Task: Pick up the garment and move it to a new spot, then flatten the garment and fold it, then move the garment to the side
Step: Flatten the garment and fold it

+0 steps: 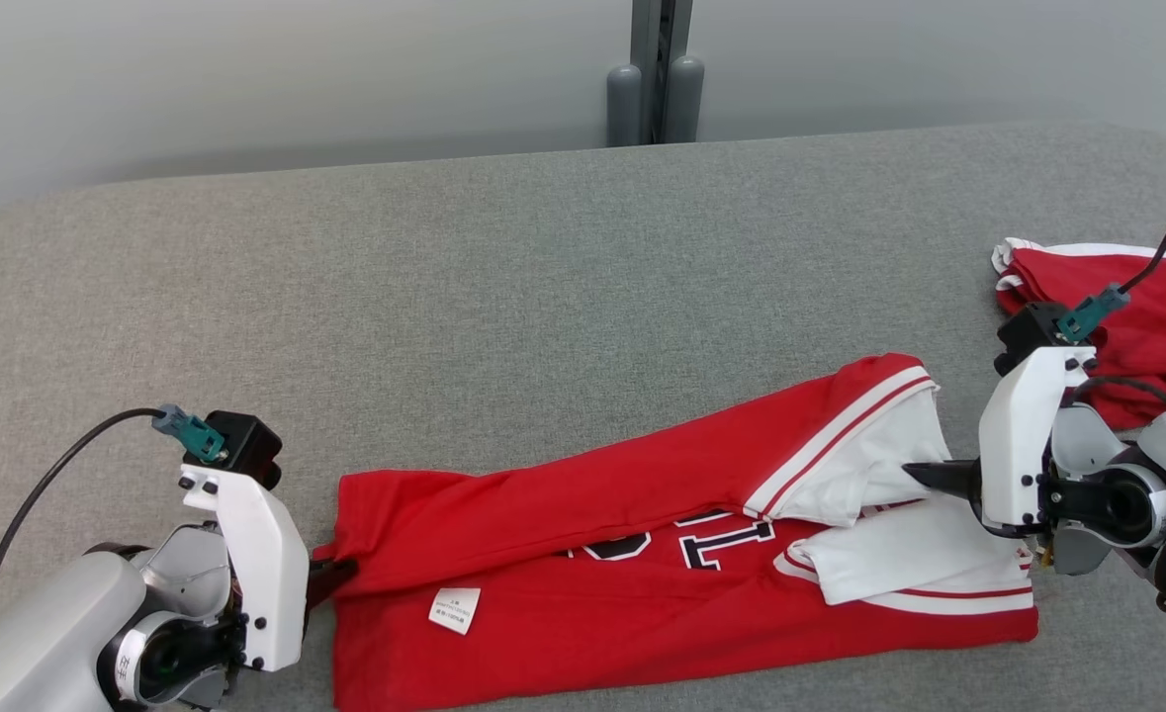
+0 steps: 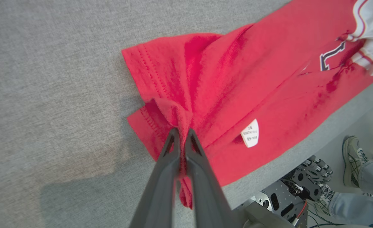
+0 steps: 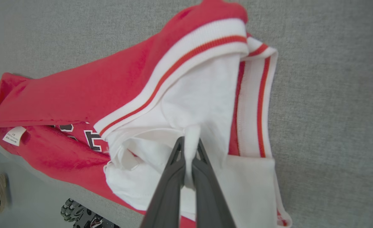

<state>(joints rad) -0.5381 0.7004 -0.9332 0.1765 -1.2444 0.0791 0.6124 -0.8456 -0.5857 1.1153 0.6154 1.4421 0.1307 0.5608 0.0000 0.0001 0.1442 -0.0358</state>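
Red garment lying long across the grey counter, pinched at both ends.
Soft red knit with white ribbed, red-striped trim, dark block letters and a small white label, it lies folded lengthwise at 6 o'clock by the front edge. The left pincer clamps its bunched hem at 8 o'clock, and the right pincer clamps white fabric at 4. Another red heap sits at 3. Bare felt-like surface spreads toward 12.

Illegible print on garment label

A robot lab: grey padded table, bare pale wall, robot hand.
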